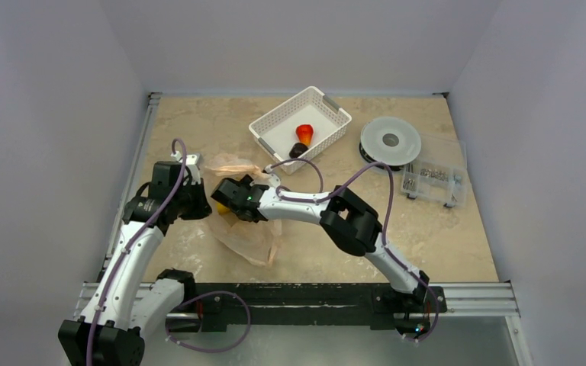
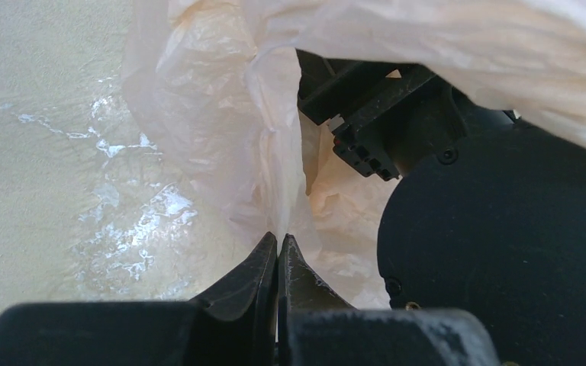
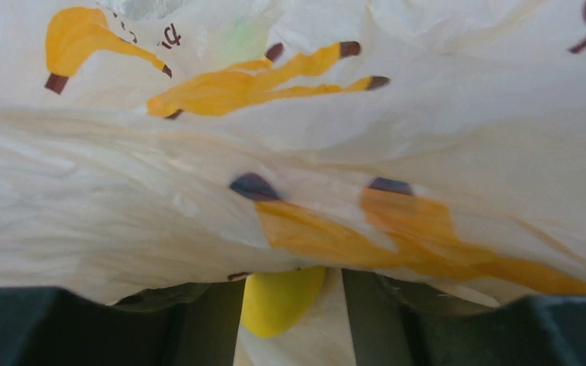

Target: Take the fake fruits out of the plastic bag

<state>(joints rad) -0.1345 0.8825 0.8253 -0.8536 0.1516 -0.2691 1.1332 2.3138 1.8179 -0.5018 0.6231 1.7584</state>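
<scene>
yellow fruit in the jaws' reach, but loose film is crowding the grab

left end effector (image 2: 278, 248) is pressed together on a thin fold of the plastic bag (image 2: 214, 130). right end effector (image 3: 294, 301) sits inside the bag, jaws apart around the yellow fruit (image 3: 278, 301), with a gap on one side. printed film drapes over those jaws, so closing may trap plastic, drag the bag across the worktop (image 1: 427, 229), or squirt the fruit deeper.

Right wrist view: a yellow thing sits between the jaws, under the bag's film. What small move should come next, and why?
Probably close the right jaws on the yellow fruit. It sits between them inside the plastic bag, a thin gap showing on one side, while the left jaws are shut on the bag's film.
</scene>
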